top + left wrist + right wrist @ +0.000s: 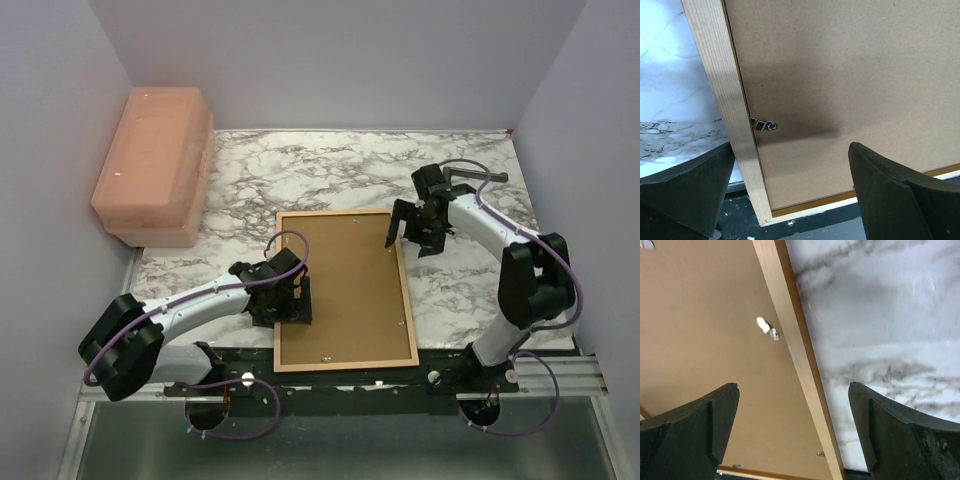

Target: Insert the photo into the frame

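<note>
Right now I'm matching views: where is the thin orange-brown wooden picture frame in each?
Top external: frame, centre, slightly low.
Left wrist: one frame rail, diagonal, upper left to bottom.
Right wrist: one frame rail, diagonal, mid-picture.
Shared landmark: plain brown backing board inside it.

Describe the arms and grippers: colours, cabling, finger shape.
The left arm and right arm both have white link shells with bulky black joint housings. A thin purple cable loops along each arm and down to its base. The left gripper and right gripper are black. Their fingers are matte dark wedges with stepped inner faces. No markings are legible.
</note>
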